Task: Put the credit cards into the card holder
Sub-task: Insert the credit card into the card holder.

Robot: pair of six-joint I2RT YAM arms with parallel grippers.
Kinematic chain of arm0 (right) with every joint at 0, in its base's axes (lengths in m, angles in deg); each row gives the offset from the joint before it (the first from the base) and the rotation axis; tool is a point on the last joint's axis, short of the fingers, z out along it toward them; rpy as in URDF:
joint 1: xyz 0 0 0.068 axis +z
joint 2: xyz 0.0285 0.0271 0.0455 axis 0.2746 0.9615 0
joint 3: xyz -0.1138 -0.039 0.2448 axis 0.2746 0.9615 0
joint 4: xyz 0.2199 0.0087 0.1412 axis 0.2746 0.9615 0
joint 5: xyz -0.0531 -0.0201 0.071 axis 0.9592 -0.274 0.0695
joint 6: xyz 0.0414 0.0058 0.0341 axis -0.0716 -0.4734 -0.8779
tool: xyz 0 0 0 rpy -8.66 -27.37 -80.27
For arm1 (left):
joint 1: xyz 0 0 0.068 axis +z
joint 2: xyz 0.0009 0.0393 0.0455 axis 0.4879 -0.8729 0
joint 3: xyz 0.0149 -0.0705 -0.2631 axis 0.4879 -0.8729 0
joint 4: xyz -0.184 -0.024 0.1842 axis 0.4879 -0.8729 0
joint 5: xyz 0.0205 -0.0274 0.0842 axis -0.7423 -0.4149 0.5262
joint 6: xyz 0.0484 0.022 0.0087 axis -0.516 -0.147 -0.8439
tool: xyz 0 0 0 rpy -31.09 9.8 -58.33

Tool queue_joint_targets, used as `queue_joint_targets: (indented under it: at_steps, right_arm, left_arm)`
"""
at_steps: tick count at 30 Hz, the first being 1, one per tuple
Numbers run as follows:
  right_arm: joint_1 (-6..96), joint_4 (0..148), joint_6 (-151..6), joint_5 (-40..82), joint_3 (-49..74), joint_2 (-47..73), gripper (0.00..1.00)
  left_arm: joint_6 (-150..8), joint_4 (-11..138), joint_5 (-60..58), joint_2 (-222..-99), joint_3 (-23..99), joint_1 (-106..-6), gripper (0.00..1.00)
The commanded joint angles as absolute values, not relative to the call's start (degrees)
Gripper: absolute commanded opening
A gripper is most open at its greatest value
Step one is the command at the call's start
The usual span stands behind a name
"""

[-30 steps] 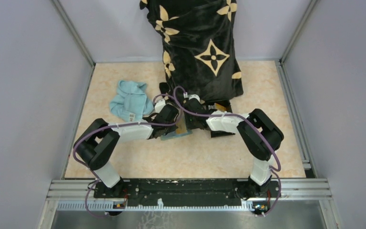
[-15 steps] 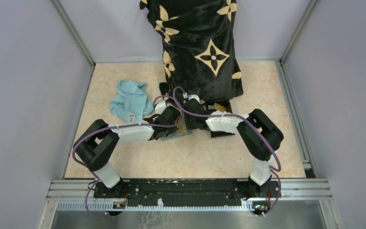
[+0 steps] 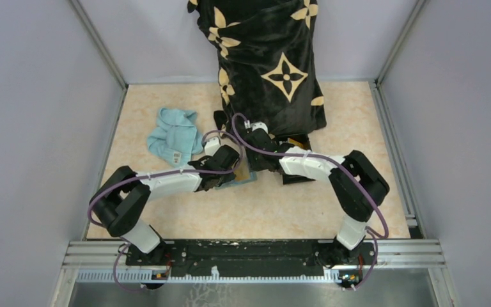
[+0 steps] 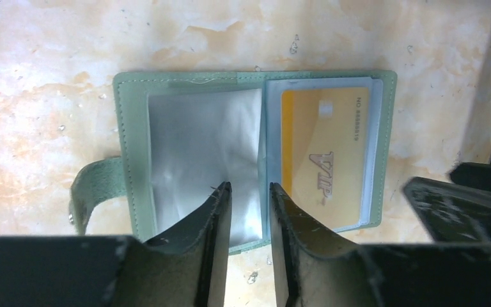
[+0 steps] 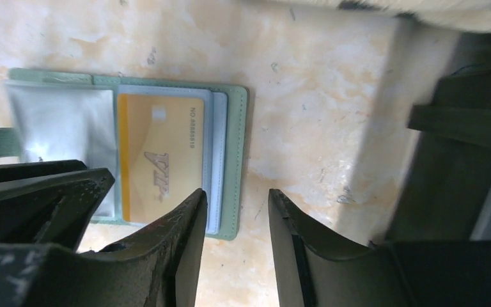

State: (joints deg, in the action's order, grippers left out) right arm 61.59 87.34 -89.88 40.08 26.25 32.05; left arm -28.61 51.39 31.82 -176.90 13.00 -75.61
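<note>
Sage-green and soft, the card holder (image 4: 131,160) lies opened flat on the marbled tan table (image 5: 307,115), directly under and ahead of the left gripper (image 4: 249,190). In its half to the right of those jaws sits a tan-orange credit card (image 4: 319,153) marked VIP, tucked in a clear pocket. Pale layers edge out behind it, and whether they are further cards or sleeves cannot be told. The half to the left of the jaws shows a crinkled, silvery clear sleeve (image 4: 198,153) with nothing seen in it. The holder's green closing strap (image 4: 93,188) sticks out further left.

The left gripper's jaws stand a narrow gap apart, over the fold at the holder's near edge. Only the sleeve below shows in the gap, so they grip nothing.

The right gripper (image 5: 236,195) hangs at the holder's outer near corner. Its jaws are parted wider and hold nothing: the left finger tip is over the green border just beside the orange card, and the right finger is over bare table. Further right of these jaws is a black box (image 5: 460,128), blurred.

From above, both wrists meet over the holder at mid-table. A light blue cloth (image 3: 174,135) lies beyond the left arm, and a black fabric with tan flower shapes (image 3: 272,64) hangs at the back.
</note>
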Motion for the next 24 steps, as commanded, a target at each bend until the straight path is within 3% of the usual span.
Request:
queue_joint_targets:
  at_steps: [1, 6, 10, 21, 22, 24]
  right_arm:
    - [62.3, 87.8, -86.9, 43.2, 21.8, 24.0, 0.42]
    - [62.3, 91.4, -83.5, 48.6, 19.0, 19.9, 0.47]
    - [61.9, 93.8, -81.6, 54.5, 18.0, 17.0, 0.61]
    - [49.4, 94.5, -83.1, 48.5, 24.4, 10.6, 0.62]
    - [48.6, 94.2, -83.1, 47.8, 25.1, 10.6, 0.62]
    - [46.8, 93.4, -83.3, 45.8, 26.4, 10.7, 0.62]
  left_arm:
    - [-29.5, 50.4, 33.9, -174.2, 11.3, -76.0, 0.38]
    - [-30.5, 50.5, 34.0, -172.8, 10.8, -76.0, 0.50]
    - [-31.3, 50.8, 33.6, -172.0, 10.5, -75.9, 0.59]
    - [-32.2, 52.2, 33.2, -169.8, 8.1, -75.9, 0.73]
    - [-32.2, 52.3, 33.0, -169.8, 8.1, -75.9, 0.93]
    - [-32.3, 52.4, 32.8, -169.6, 7.9, -75.8, 0.99]
